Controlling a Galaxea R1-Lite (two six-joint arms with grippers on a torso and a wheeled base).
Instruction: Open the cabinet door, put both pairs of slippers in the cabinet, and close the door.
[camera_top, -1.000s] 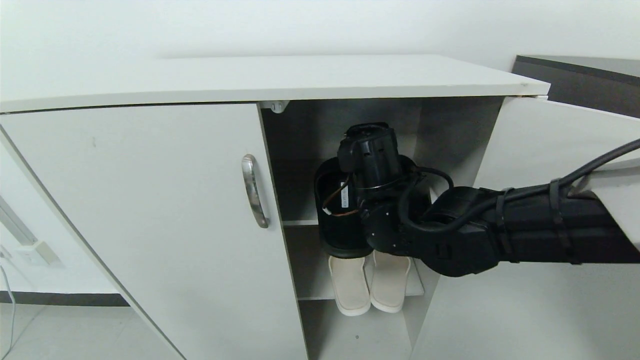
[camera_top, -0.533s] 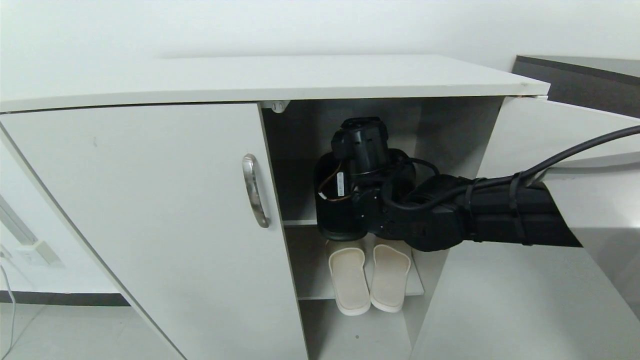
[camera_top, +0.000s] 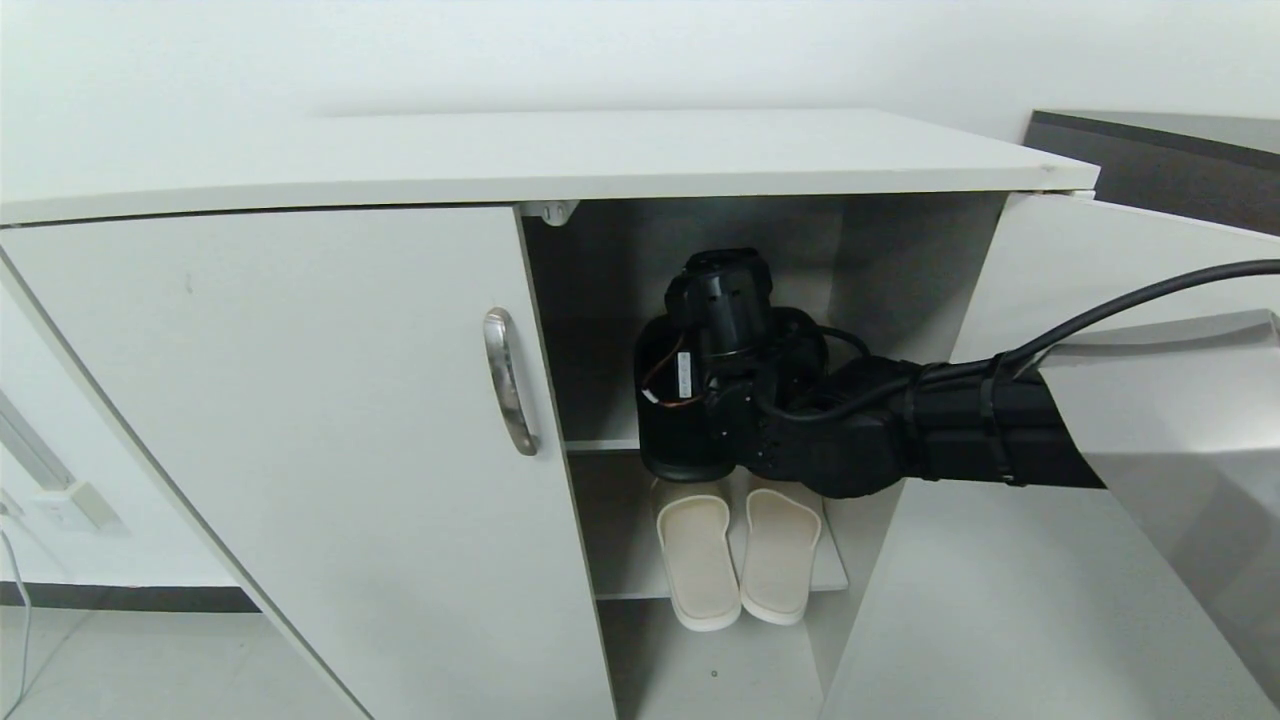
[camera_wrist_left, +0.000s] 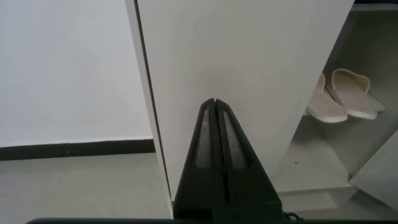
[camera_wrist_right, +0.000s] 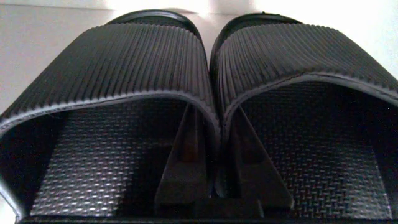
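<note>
The right arm has pushed farther into the cabinet (camera_top: 700, 160). The right gripper (camera_wrist_right: 217, 165) clamps the 2 black slippers (camera_top: 672, 430) together (toes pointing far), heels seemingly just near of the upper shelf (camera_top: 598, 445) edge, above the white slippers (camera_top: 735, 560).

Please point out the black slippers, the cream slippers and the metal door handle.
black slippers (camera_wrist_right: 124, 68): right wrist view, ribbed strap of one slipper.
cream slippers (camera_top: 697, 560): head view, insole of the left slipper.
door handle (camera_top: 508, 382): head view, middle of the bar.

Cream slippers (camera_top: 698, 560) side by side on cabinet shelf (camera_top: 612, 540)
</note>
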